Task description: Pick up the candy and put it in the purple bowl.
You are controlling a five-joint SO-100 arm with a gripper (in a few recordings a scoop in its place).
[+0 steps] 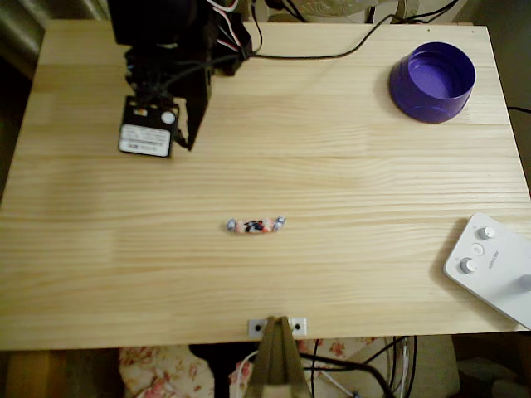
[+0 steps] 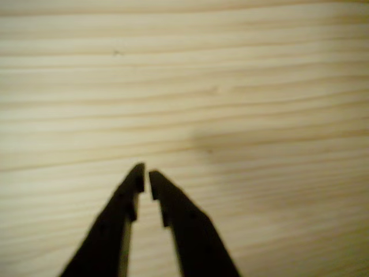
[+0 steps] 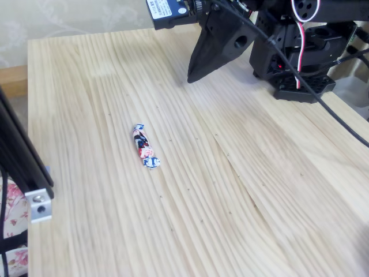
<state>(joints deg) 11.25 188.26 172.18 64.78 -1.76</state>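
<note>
The candy (image 1: 256, 225) lies flat on the bare wood a little in front of the table's middle, a small wrapped sweet with a pinkish-red and black centre and pale twisted ends; it also shows in the fixed view (image 3: 145, 148). The purple bowl (image 1: 432, 81) stands upright and empty at the back right corner in the overhead view. My black gripper (image 1: 189, 145) hangs over the back left part of the table, well behind and left of the candy. In the wrist view its fingertips (image 2: 138, 173) almost touch over plain wood, with nothing between them.
A white device with round knobs (image 1: 494, 265) sits at the front right edge. The arm's base and cables (image 3: 300, 52) take up the back of the table. A metal bracket (image 1: 277, 326) is clamped at the front edge.
</note>
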